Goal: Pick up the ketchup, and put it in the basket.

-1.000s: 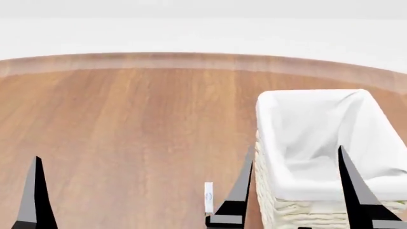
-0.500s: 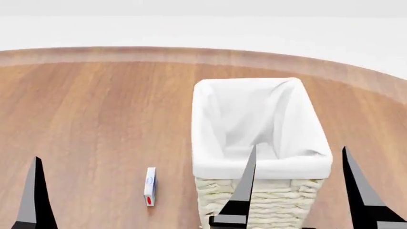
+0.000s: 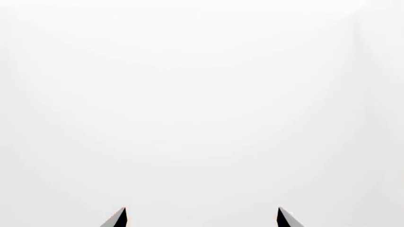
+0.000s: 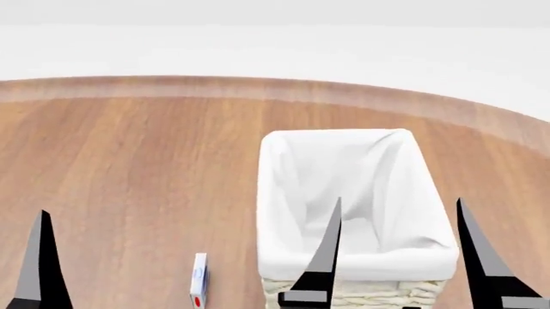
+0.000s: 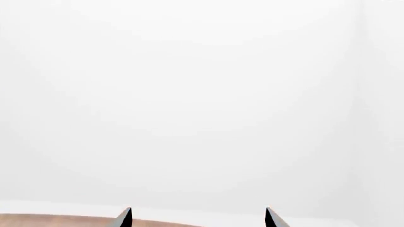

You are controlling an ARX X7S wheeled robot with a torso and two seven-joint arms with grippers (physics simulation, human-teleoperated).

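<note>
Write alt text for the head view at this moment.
A cream wicker basket with a white cloth liner stands empty on a round wooden table, the open right gripper in front of it. A small white box stands beside it; no ketchup shows.

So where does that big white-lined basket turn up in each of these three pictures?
Head view: the basket stands right of centre on the wooden table, behind the right gripper.
Left wrist view: not in it; only white background beyond the left gripper.
Right wrist view: not in it.
Shared landmark: the table, also seen as a thin brown strip in the right wrist view.
</note>
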